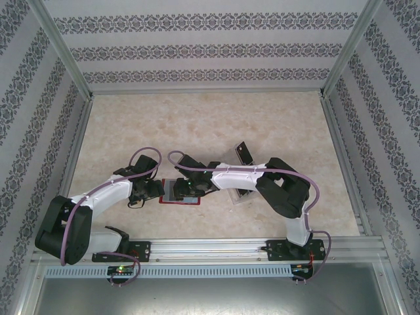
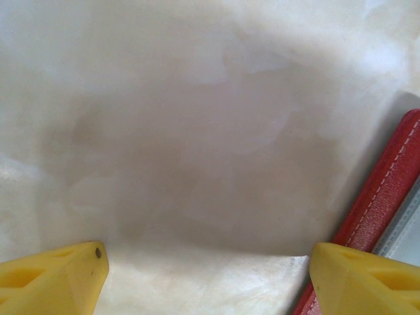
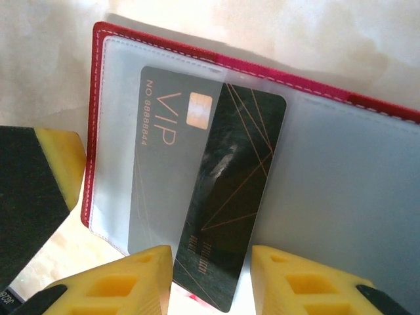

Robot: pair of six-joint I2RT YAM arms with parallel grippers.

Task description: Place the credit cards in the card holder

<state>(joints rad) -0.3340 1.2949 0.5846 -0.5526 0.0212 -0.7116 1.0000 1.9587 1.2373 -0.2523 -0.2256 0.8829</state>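
The card holder (image 3: 354, 177) lies open on the table, red-rimmed with grey pockets. One dark credit card (image 3: 216, 190), marked VIP, lies askew on it, its left part under the translucent pocket. My right gripper (image 3: 212, 275) is open and narrow, its yellow fingers flanking the card's near end, with a thin gap at the right finger. From above, the right gripper (image 1: 190, 189) is over the card holder (image 1: 180, 201). My left gripper (image 2: 207, 275) is open wide with bare table between its fingers, the right finger at the red edge of the card holder (image 2: 387, 190). Another credit card (image 1: 245, 152) stands tilted behind the right arm.
A clear plastic tray (image 1: 237, 195) lies under the right forearm, right of the card holder. The left gripper (image 1: 156, 190) is just left of the card holder, and its finger (image 3: 62, 164) appears at the left of the right wrist view. Metal rails and patterned walls bound the table.
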